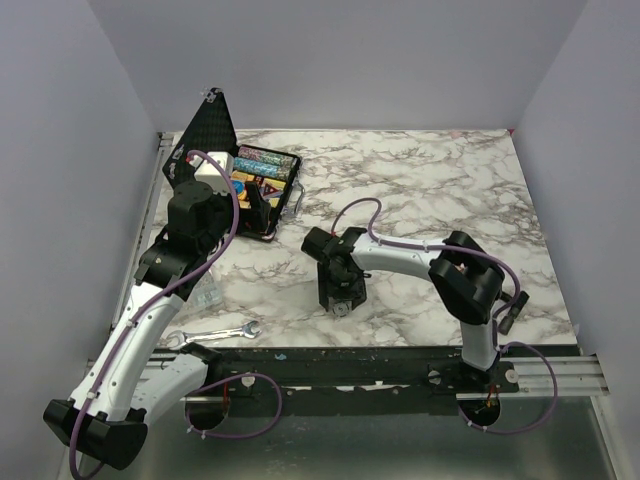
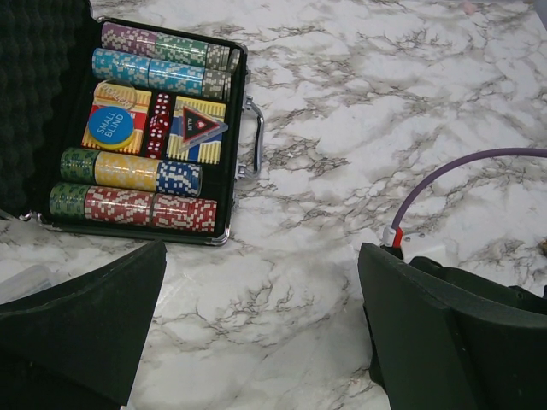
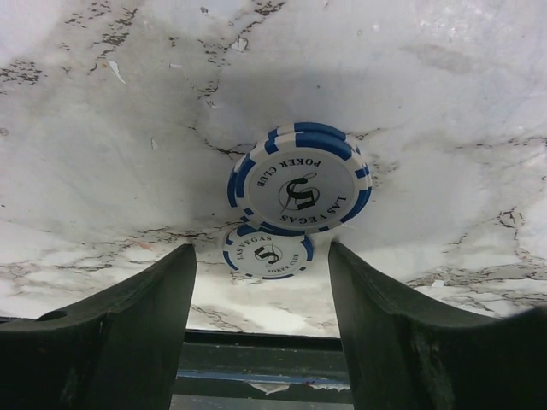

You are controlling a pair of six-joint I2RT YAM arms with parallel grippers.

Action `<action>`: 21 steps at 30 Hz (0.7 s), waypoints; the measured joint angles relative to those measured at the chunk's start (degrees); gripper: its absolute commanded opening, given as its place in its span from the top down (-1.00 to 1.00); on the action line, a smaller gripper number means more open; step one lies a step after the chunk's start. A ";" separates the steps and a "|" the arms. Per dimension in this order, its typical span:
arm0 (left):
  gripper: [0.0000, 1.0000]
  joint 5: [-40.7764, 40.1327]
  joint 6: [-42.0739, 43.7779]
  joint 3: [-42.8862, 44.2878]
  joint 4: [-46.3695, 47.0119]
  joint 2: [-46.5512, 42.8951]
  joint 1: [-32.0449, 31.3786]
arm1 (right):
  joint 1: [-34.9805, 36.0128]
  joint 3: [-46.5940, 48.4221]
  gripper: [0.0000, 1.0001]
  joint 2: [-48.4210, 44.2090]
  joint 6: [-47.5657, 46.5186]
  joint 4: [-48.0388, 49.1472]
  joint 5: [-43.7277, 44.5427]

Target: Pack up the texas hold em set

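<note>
The black case [image 1: 283, 208] lies open at the far left, its lid [image 1: 214, 125] upright. In the left wrist view the case [image 2: 232, 128] holds rows of multicoloured chips [image 2: 137, 205], the yellow-blue card box [image 2: 201, 149] with the dark red triangle [image 2: 202, 126] on it, and a blue round chip [image 2: 111, 125]. My left gripper [image 2: 261, 342] is open and empty over bare marble, just in front of the case. My right gripper [image 3: 261, 269] is open, pointing down. A small stack of whitish blue-edged chips [image 3: 299, 179] and a single one [image 3: 267, 253] lie on the table by its fingertips.
A silver wrench [image 1: 215, 334] lies near the front edge at the left, with a clear plastic piece [image 1: 205, 298] beside the left arm. The right arm's purple cable [image 2: 453, 171] shows to the right of the left gripper. The table's front rail [image 3: 265, 359] is close in front of the right gripper.
</note>
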 measured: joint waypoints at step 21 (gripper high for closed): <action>-0.84 0.04 0.02 0.00 -0.02 -0.02 0.00 | 0.61 1.64 0.23 1.55 2.58 -2.43 0.35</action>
